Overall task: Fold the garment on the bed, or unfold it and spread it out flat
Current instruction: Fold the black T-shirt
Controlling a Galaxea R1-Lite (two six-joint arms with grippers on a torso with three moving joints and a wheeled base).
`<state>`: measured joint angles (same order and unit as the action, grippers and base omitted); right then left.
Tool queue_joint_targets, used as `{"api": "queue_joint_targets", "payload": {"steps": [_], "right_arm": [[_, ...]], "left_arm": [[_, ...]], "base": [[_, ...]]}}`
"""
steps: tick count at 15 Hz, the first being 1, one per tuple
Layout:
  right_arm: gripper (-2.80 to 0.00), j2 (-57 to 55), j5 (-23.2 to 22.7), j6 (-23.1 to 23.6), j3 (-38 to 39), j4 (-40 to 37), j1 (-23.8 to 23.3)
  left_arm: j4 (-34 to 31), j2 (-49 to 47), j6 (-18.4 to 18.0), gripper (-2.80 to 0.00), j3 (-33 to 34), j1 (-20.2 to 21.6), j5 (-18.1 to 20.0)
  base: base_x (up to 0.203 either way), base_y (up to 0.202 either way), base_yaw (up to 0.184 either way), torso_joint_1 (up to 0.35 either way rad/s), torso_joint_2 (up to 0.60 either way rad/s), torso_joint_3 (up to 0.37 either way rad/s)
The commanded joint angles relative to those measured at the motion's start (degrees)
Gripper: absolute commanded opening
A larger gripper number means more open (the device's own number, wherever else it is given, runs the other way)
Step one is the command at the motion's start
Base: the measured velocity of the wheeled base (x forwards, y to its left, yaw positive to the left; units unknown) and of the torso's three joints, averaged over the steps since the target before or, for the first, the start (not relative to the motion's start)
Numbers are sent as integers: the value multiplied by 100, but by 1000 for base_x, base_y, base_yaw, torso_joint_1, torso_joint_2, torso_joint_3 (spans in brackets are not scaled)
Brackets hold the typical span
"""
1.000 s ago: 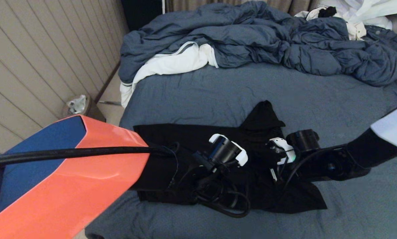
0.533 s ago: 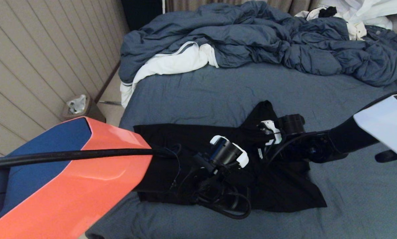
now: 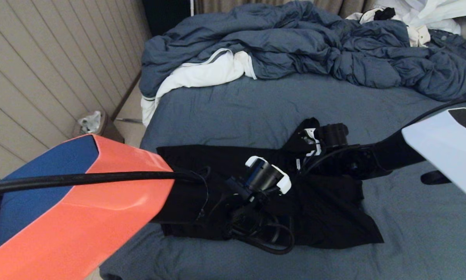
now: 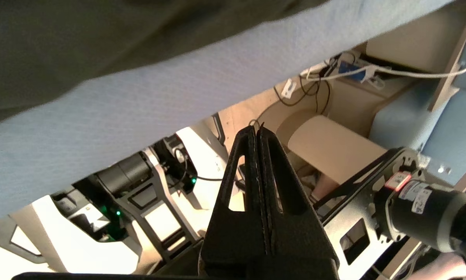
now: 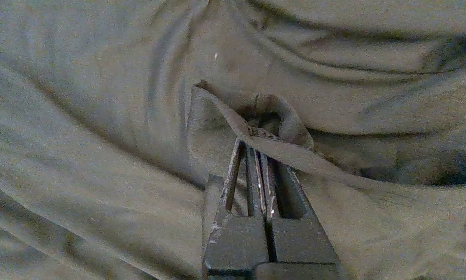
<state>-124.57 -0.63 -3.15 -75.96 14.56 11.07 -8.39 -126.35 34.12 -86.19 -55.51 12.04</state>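
Shirt (image 3: 330, 217) lies spread on the bed (image 3: 236, 112) below the duvet (image 3: 295, 42). Right hand (image 5: 256, 146) pinches a shirt fold, likely for folding. Left hand (image 4: 258, 134) pressed together, empty, at the shirt's near edge.

Plain black garment (image 3: 334, 217) on slate-blue bed (image 3: 236, 112); blue, white-lined duvet (image 3: 295, 42).

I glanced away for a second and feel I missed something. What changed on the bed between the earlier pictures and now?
The right tool, shut on a fold of the black T-shirt, moved up the bed toward the rumpled duvet, carrying the cloth along; the shirt's near right part is now drawn into folds. The left tool, shut and holding nothing, kept still near the shirt's near edge. The slate-blue sheet looks unchanged.
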Motion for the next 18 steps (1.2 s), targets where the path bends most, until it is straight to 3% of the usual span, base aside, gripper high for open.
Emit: {"api": "queue_joint_targets", "payload": {"steps": [1,5,7,9,11,18], "right_arm": [[-280,287,-11,-173,11,15,-44],[-280,807,-126,-270,410,-34,-174],[-280,880,-177,-249,655,-40,124],[-280,898,-170,-247,953,13,463],[-280,851,-174,-255,787,18,459],[-280,637,-130,-290,380,12,308]], "left_arm": [[-8,207,24,-280,67,167,0],[-21,653,4,-280,682,614,-13],[10,865,-38,-280,1354,732,-33],[83,981,-203,-280,2033,899,-293],[286,1114,-479,-280,2480,1249,-634],[625,1314,-556,-280,2800,1762,-695]], "base": [[0,0,0,0,0,0],[0,0,0,0,0,0],[0,0,0,0,0,0],[0,0,0,0,0,0],[0,0,0,0,0,0],[0,0,0,0,0,0]]}}
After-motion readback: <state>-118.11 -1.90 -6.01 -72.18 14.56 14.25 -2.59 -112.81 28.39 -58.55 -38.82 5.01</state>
